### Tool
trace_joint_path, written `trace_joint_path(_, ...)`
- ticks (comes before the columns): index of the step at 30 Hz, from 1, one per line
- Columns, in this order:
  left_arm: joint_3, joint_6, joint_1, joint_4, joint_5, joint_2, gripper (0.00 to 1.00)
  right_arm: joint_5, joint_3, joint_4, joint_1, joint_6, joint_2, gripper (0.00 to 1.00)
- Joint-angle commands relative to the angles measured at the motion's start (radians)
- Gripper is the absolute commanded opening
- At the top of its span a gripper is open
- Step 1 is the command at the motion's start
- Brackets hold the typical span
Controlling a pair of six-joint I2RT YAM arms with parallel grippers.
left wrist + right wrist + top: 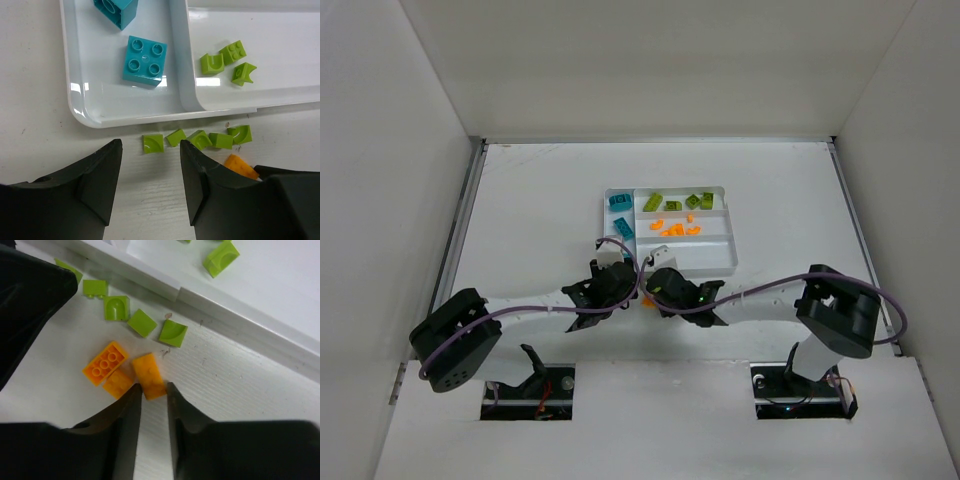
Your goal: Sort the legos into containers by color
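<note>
The white tray (732,250) holds teal legos (620,203) in the narrow section, lime green ones (680,202) in the far long section and orange ones (678,228) in the middle one. On the table in front of it lie a row of lime green legos (199,139) and three orange legos. My right gripper (153,388) is closed around the near end of one orange lego (148,375), which rests on the table. My left gripper (150,150) is open and empty, just short of a lime green lego (152,143).
Two more orange legos (105,362) lie left of the gripped one. The tray's near wall (150,282) runs just past the green row (142,322). The two grippers (632,285) are close together; the left one's dark finger (30,305) fills the right wrist view's upper left.
</note>
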Motion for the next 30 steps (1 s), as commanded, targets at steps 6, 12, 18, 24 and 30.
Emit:
trace_joint_path(6, -0.008, -0.002, -0.002, 0.028, -0.012, -0.004, 0.47, -0.007, 0.008, 0.024, 0.008, 0.003, -0.011, 0.12)
trace_joint_path(12, -0.01, -0.003, -0.008, 0.035, -0.013, -0.009, 0.46, 0.033, -0.07, -0.036, 0.031, 0.081, -0.219, 0.12)
trace_joint_path(18, 0.001, -0.003, -0.013, 0.065, -0.009, 0.024, 0.42, 0.036, -0.128, -0.07, 0.012, 0.116, -0.424, 0.13)
trace_joint_path(24, 0.01, -0.003, -0.02, 0.051, -0.018, 0.054, 0.39, 0.004, -0.104, -0.033, -0.133, 0.1, -0.482, 0.13)
trace_joint_path(30, 0.019, -0.003, -0.017, 0.071, -0.029, 0.116, 0.36, -0.07, -0.02, 0.116, -0.287, 0.034, -0.372, 0.14)
